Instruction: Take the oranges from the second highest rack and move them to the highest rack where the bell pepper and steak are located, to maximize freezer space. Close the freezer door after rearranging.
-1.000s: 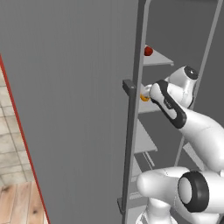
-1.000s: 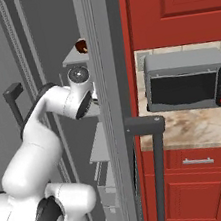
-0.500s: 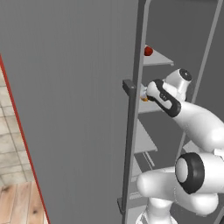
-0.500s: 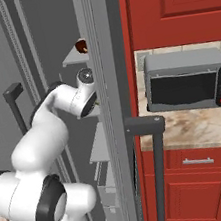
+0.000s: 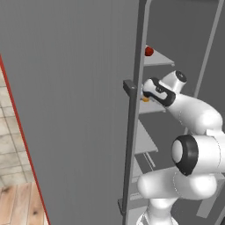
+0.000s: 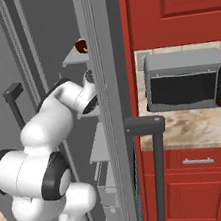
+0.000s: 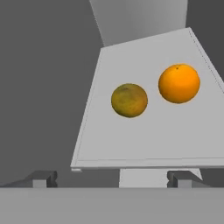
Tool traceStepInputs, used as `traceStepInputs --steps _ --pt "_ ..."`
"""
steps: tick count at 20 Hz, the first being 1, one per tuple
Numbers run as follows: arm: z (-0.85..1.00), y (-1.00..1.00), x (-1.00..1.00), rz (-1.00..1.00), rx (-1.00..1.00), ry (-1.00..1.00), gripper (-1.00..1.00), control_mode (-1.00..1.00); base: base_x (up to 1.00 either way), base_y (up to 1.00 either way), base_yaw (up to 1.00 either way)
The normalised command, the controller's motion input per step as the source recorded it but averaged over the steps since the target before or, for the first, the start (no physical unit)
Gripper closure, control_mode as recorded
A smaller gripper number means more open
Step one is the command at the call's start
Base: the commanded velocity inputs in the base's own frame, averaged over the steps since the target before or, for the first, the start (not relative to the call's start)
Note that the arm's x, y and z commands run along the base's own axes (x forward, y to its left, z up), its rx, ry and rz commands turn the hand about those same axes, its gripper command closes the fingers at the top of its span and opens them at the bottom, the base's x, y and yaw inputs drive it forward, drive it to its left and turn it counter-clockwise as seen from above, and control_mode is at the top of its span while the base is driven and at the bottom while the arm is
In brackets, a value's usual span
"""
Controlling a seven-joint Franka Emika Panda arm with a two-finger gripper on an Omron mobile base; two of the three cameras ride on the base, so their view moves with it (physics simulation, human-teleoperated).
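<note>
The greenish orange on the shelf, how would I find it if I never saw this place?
Look inside the open freezer at the second highest rack, the grey shelf in front of the open gripper. Two oranges sit on it, apart. The greenish orange is the dull, olive-brown one nearer the shelf's middle; the bright orange beside it is glossy and clean.

glossy white arm (image 5: 193, 115), rounded dark joints.
</note>
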Motion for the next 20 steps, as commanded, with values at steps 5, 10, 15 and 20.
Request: traceStepInputs --steps 5,10,15,20 --pt "-0.18 0.0 0.34 0.03 0.03 0.0 -1.0 -1.0 0.0 0.0 0.0" --pt "-0.15 0.0 0.31 0.03 0.02 0.0 -1.0 -1.0 0.0 0.0 0.0" --pt "-0.14 0.0 0.33 0.02 0.01 0.01 -1.0 -1.0 0.0 0.0 0.0" --pt "-0.18 0.0 0.25 0.01 0.0 0.0 -1.0 -1.0 0.0 0.0 0.0"
